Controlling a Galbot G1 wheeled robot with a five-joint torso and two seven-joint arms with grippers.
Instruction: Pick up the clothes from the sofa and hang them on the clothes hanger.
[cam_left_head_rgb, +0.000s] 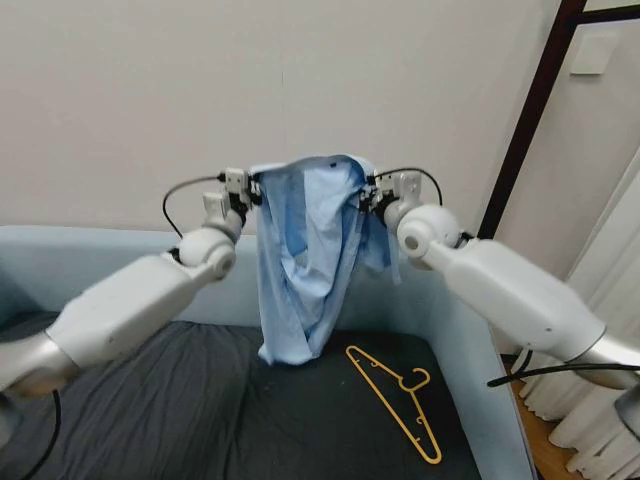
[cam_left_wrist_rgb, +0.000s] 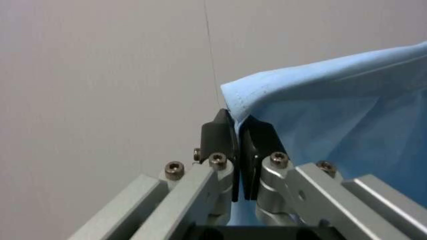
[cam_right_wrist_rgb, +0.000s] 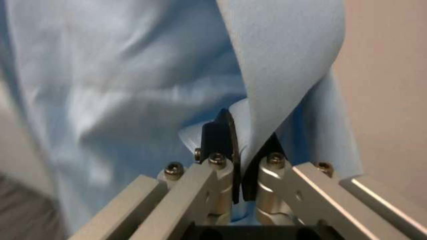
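The step in hand, as I judge it, is spreading the held-up shirt open between the grippers, and doing it well depends on even tension along the top edge. The left gripper (cam_left_wrist_rgb: 237, 125) is closed tight on a hemmed corner of the blue shirt (cam_left_head_rgb: 305, 260), its pads taking only a narrow bite of cloth (a thin hold, so a sideways jerk might slip it out). The right gripper (cam_right_wrist_rgb: 238, 131) is likewise clamped on a fold of the same fabric at the opposite side. Both wrists should travel at one height and away from each other. Pulling too far apart risks losing a grip, and closing in would let the cloth sag and bunch. The yellow hanger (cam_left_head_rgb: 395, 395) lies flat on the sofa (cam_left_head_rgb: 120, 400) seat, below and to the right of the shirt and apart from it.

The shirt hangs in the air between the two grippers, before the pale wall and above the dark seat. It is light blue, thin and limp, falling in long vertical folds and bunched in the middle. Its lowest end reaches down near the cushion; whether it touches, I cannot tell.
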